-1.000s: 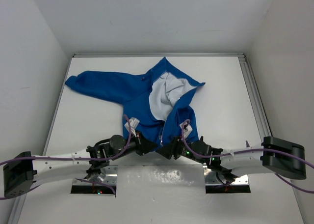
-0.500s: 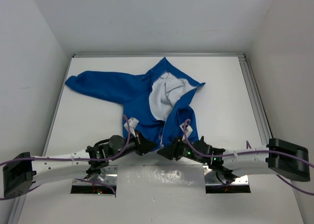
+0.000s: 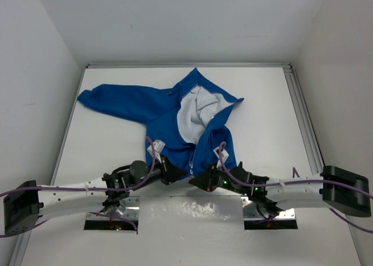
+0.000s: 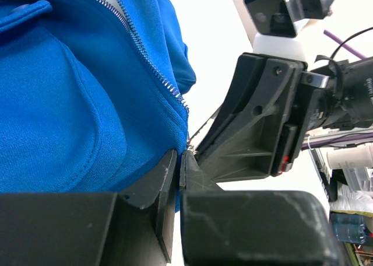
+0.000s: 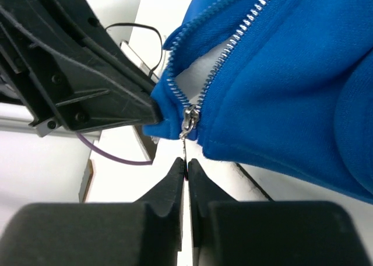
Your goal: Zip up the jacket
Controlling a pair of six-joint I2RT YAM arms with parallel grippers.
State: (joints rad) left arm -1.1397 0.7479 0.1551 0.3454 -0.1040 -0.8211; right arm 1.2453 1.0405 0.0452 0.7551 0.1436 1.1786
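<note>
The royal-blue jacket (image 3: 175, 117) lies spread on the table, its front open at the top and showing grey-white lining (image 3: 192, 117). My left gripper (image 3: 176, 174) is shut on the bottom hem of the jacket (image 4: 87, 102) beside the lower end of the zipper (image 4: 154, 67). My right gripper (image 3: 198, 182) is at the hem just right of it. In the right wrist view it (image 5: 186, 163) is shut on the thin metal pull tab hanging from the zipper slider (image 5: 188, 121) at the bottom of the teeth. The two grippers nearly touch.
A long blue sleeve (image 3: 116, 102) stretches to the far left. White walls enclose the table on three sides, with a metal rail (image 3: 303, 108) along the right edge. Both arm bases sit at the near edge.
My right arm has drawn back a little toward the near edge, its gripper still at the hem. The left arm and the jacket have hardly moved.
</note>
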